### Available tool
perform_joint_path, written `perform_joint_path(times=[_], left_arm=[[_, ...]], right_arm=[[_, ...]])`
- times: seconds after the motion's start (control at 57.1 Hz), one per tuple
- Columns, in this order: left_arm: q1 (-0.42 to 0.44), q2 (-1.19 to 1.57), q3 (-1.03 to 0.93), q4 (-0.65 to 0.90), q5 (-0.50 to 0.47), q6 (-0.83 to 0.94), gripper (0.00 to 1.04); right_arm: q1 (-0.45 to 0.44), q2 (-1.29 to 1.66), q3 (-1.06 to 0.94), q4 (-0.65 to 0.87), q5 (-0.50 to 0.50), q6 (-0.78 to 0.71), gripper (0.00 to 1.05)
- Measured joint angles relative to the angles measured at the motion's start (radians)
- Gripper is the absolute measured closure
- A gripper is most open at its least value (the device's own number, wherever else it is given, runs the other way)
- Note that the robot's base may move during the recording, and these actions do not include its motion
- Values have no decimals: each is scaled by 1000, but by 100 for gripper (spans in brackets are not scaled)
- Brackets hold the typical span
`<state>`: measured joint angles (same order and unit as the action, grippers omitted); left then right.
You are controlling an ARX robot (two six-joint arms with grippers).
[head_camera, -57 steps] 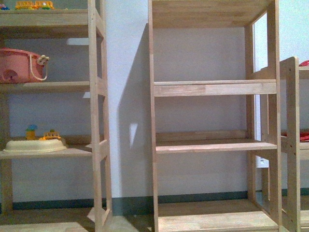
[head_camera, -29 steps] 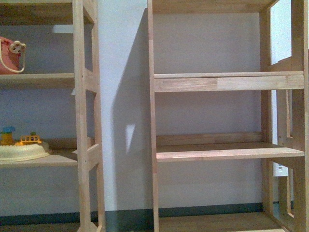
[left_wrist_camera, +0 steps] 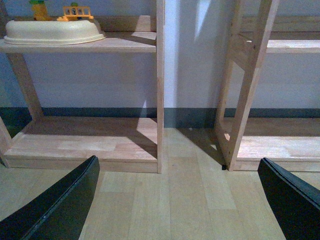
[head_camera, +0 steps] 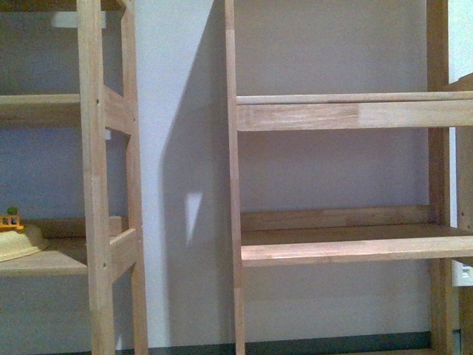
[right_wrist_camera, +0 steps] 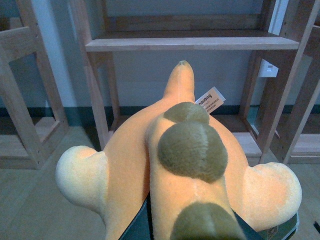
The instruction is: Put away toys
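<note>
An orange-yellow plush toy (right_wrist_camera: 180, 165) with olive-brown spots, pale stubby limbs and a white tag fills the right wrist view. My right gripper (right_wrist_camera: 187, 230) is shut on the plush toy and holds it up in front of a wooden shelf unit (right_wrist_camera: 192, 42). My left gripper (left_wrist_camera: 175, 200) is open and empty, its black fingers (left_wrist_camera: 60, 205) spread wide over the wooden floor. Neither arm shows in the front view.
Two wooden shelf units stand against a white wall, one at the right (head_camera: 347, 244) and one at the left (head_camera: 103, 185). A cream basin (left_wrist_camera: 52, 32) with small yellow toys sits on the left unit's shelf. Pale wood floor (left_wrist_camera: 185, 190) lies before both units.
The front view has moved closer to the shelves and slightly right. The pink basket and most of the cream basin have slid out of the frame at the left.
</note>
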<state>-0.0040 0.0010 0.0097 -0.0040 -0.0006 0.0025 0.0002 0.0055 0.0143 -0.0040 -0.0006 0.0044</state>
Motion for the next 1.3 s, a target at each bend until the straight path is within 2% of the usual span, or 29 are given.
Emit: perform_joint_path(times=[1.033,1.068,1.155,1.225,1.295], left_arm=[[0,0,0,0,0,0,6],[0,2,0,0,0,0,6],[0,1,0,0,0,0,6],[0,1,0,0,0,0,6],[0,1,0,0,0,0,6]], right_arm=[[0,0,0,0,0,0,97],[11,2,0,7,40,12,97],[90,21,1,47,260,60,97],[123,43,3,71,351,58,97],[143,82,24,86,400,49,97]])
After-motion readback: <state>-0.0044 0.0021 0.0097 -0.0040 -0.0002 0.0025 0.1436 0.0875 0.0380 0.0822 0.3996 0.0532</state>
